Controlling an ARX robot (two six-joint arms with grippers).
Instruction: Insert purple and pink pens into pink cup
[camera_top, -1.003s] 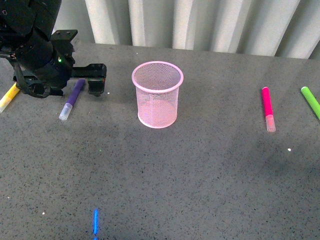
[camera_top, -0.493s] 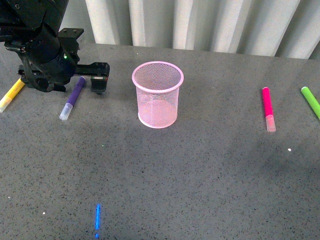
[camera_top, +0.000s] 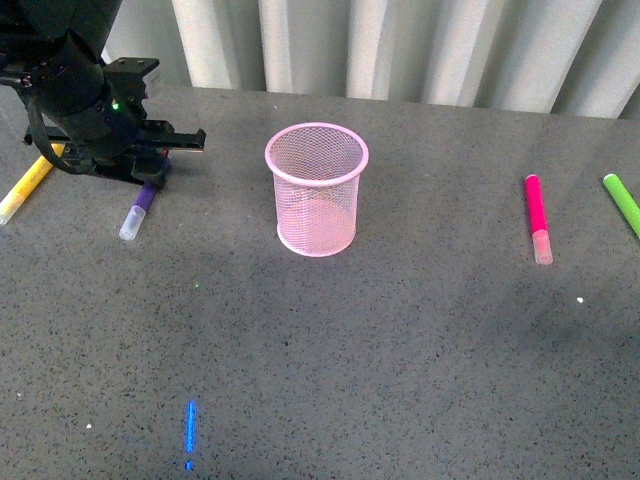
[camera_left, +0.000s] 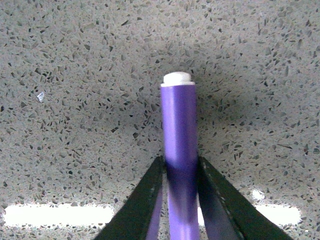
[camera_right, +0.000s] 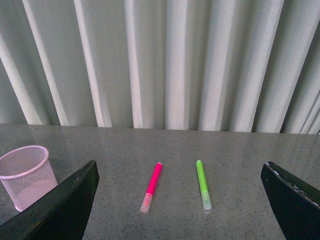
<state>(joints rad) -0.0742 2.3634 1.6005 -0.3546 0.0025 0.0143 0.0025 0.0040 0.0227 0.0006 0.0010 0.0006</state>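
The purple pen (camera_top: 139, 212) lies on the grey table left of the pink cup (camera_top: 316, 190), pale cap toward me. My left gripper (camera_top: 150, 176) is down over the pen's far half and shut on it. In the left wrist view both black fingers press the purple pen (camera_left: 179, 125) at my left gripper (camera_left: 180, 165). The pink pen (camera_top: 537, 215) lies flat at the right. The right wrist view shows the pink pen (camera_right: 152, 185) and pink cup (camera_right: 27, 175) far off, with my right gripper (camera_right: 180, 167) open and holding nothing. The cup stands upright.
A yellow marker (camera_top: 25, 190) lies at the left edge behind my left arm. A green marker (camera_top: 622, 203) lies beside the pink pen at the right edge, and the right wrist view shows that green marker (camera_right: 202, 184) too. A pleated curtain (camera_top: 400, 45) backs the table.
My left gripper was already open over the purple pen and has shut on its barrel. The pen, cup and other markers lie where they were.
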